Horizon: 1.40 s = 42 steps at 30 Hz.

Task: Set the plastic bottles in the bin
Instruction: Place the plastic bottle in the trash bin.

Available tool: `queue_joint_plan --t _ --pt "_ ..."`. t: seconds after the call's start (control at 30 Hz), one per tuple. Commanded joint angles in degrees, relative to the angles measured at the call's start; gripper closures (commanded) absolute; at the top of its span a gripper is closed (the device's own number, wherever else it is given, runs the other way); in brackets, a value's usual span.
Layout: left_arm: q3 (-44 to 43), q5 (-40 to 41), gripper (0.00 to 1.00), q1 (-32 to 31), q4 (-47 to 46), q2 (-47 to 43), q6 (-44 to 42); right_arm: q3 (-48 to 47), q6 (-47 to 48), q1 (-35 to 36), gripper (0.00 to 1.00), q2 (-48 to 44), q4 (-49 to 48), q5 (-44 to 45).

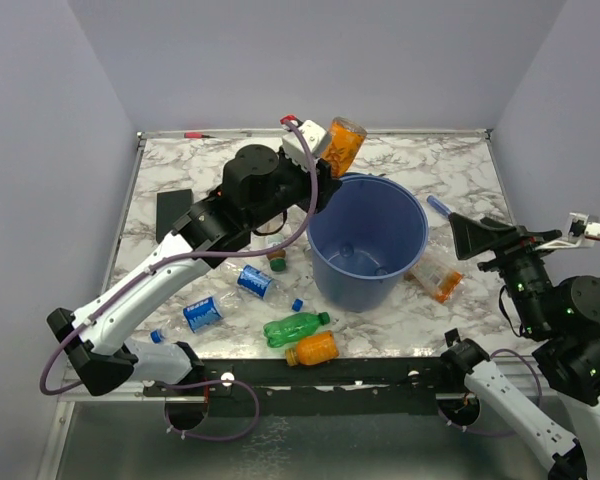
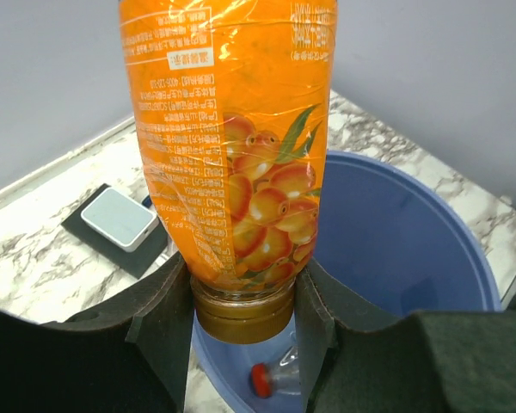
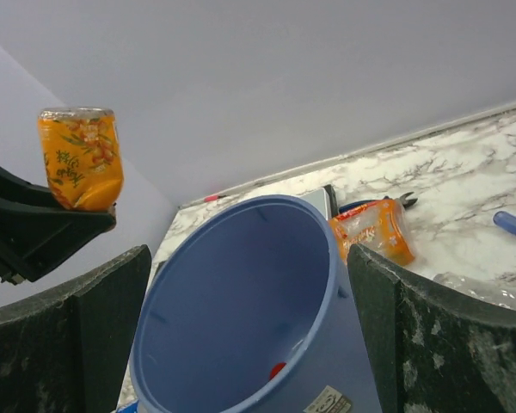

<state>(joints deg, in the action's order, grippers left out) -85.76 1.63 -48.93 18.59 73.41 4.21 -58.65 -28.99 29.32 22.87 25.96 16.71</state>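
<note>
Well, the left end effector (image 2: 243, 292) clamps the orange bottle (image 1: 345, 145) by its neck, base up and near upright, over the far-left rim of the bin (image 1: 365, 292), its mouth lying below and rightward, while the right end effector (image 3: 248, 284) gapes empty at right; most of the floor inside is hidden.

walls (image 1: 310, 60): plain lilac | table (image 1: 460, 170): white-grey marble top, metal edge

Bottle (image 1: 345, 146) above far rim of bin (image 1: 352, 293)
</note>
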Motion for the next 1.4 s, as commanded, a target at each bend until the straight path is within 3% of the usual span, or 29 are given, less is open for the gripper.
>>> queue_joint_plan --t 0.0,0.2,0.5,0.67,0.83,1.03,1.37 --pt "-3.44 5.44 1.0 -1.42 5.04 2.48 -2.76 0.38 1.15 0.37 0.0 -1.1 2.93 0.34" --pt "-4.5 7.0 1.0 -3.06 5.96 5.1 -2.71 1.21 1.13 0.38 0.0 1.1 1.83 -5.19" --pt "-16.3 10.04 1.0 -7.39 21.1 14.66 -4.6 1.67 1.3 0.32 0.0 -0.06 3.15 0.22" --pt "-14.73 12.68 1.0 -13.0 24.08 16.59 -6.22 2.84 0.88 0.36 0.0 -1.24 3.17 0.88" --pt "-11.49 15.88 0.98 -14.18 23.06 18.16 -4.99 3.32 0.42 0.38 0.0 -1.46 3.23 1.04" --pt "-9.58 16.3 0.5 -14.2 19.53 17.65 -4.38 3.37 -0.05 0.38 0.0 -1.08 3.38 0.8" --pt "-9.79 16.18 0.21 -14.27 14.41 14.73 -1.67 3.5 -0.06 0.39 0.0 -1.7 3.88 1.9"
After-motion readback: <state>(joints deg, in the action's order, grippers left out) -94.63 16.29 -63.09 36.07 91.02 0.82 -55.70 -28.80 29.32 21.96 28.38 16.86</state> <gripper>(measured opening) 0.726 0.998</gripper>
